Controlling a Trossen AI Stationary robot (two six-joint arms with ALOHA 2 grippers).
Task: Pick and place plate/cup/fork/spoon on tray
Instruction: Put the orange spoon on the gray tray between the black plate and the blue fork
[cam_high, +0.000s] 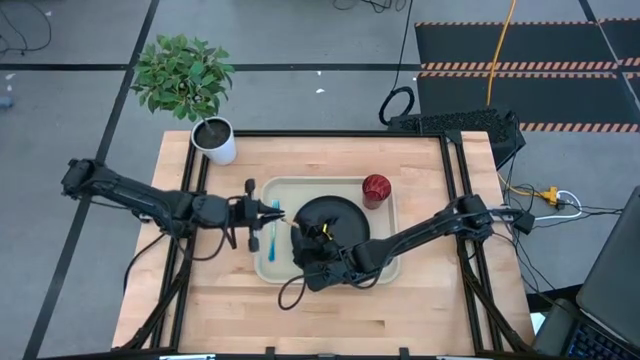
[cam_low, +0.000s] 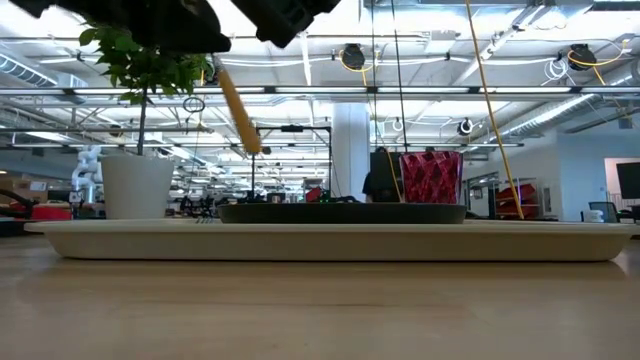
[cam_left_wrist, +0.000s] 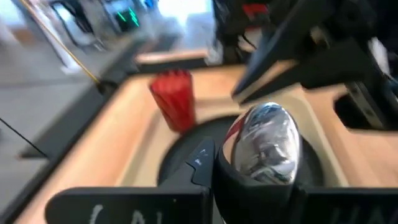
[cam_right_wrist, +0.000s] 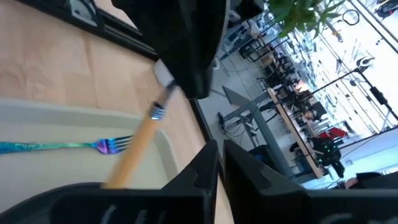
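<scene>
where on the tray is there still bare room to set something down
Little bare room. The tray holds the plate in its middle, the cup in the far right corner and the fork along its left edge. Free patches: the far strip between fork and cup, and the near left corner. Both grippers crowd the plate, the left gripping the spoon.

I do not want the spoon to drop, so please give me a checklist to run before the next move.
1. Left gripper, jaws shut on the spoon at its bowl: ok.
2. Right gripper free of the spoon's orange handle: ok.
3. Spoon held above the tray: ok.
4. Fork, plate and cup lying on the tray: ok.
5. Bare tray space for the spoon: ok.
</scene>
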